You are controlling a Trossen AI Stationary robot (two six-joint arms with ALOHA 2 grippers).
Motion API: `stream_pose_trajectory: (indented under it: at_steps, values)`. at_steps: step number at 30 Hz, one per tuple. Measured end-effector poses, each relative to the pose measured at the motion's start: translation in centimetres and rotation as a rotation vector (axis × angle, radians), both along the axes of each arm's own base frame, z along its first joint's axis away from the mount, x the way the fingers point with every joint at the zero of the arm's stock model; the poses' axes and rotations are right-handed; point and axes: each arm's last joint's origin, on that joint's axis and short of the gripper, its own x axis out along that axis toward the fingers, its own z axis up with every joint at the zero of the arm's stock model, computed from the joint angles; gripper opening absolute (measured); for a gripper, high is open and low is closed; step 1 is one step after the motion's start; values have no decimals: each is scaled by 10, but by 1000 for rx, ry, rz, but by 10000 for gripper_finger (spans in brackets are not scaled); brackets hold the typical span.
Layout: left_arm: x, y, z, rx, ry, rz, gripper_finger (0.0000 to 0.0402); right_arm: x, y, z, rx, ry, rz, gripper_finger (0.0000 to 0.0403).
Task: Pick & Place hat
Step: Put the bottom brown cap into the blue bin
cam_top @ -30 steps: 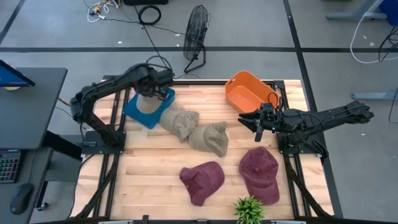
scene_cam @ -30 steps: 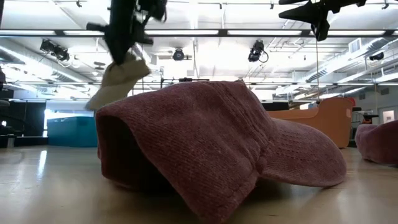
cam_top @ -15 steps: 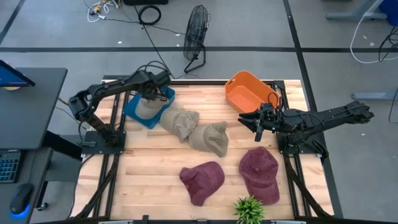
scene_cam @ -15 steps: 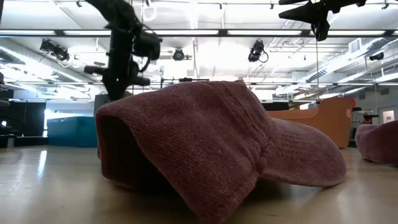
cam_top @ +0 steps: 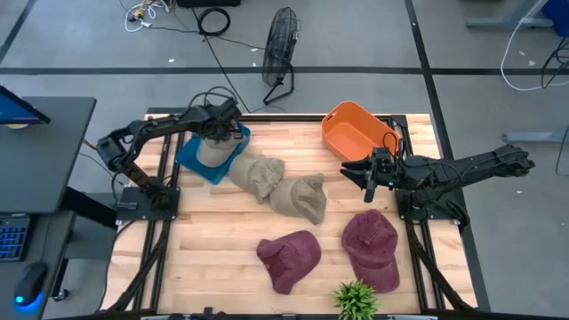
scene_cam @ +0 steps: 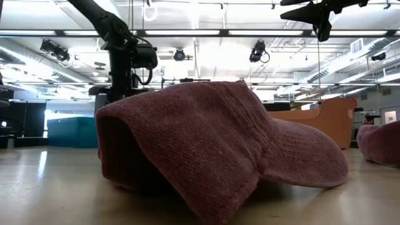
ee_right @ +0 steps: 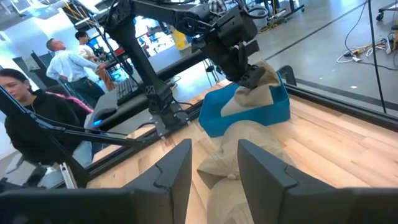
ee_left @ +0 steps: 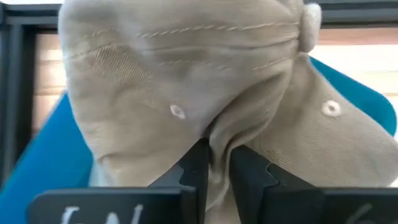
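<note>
Left pincer (ee_left: 214,163) pinching tan hat (ee_left: 186,81) inside blue bin (cam_top: 188,157), two tan hats (cam_top: 283,187) beside, right pincer (cam_top: 367,175) open.

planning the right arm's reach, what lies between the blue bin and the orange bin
In the high view, only bare wood tabletop lies between the blue bin and the orange bin; the tan hats sit nearer the front.

Tan hat (cam_top: 213,148), blue bin (cam_top: 192,160)
</note>
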Motion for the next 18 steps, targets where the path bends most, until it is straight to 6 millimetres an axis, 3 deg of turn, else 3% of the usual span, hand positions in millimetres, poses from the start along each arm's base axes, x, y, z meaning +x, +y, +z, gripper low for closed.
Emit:
stream_pose_trajectory:
  at_steps: [9,18]
  values:
    - [-1,-6,-8,-47,-21,-80,119,0,0,-1,-2,8,0,135]
    - [9,-13,64,73,14,-191,128,0,0,0,6,-3,-1,116]
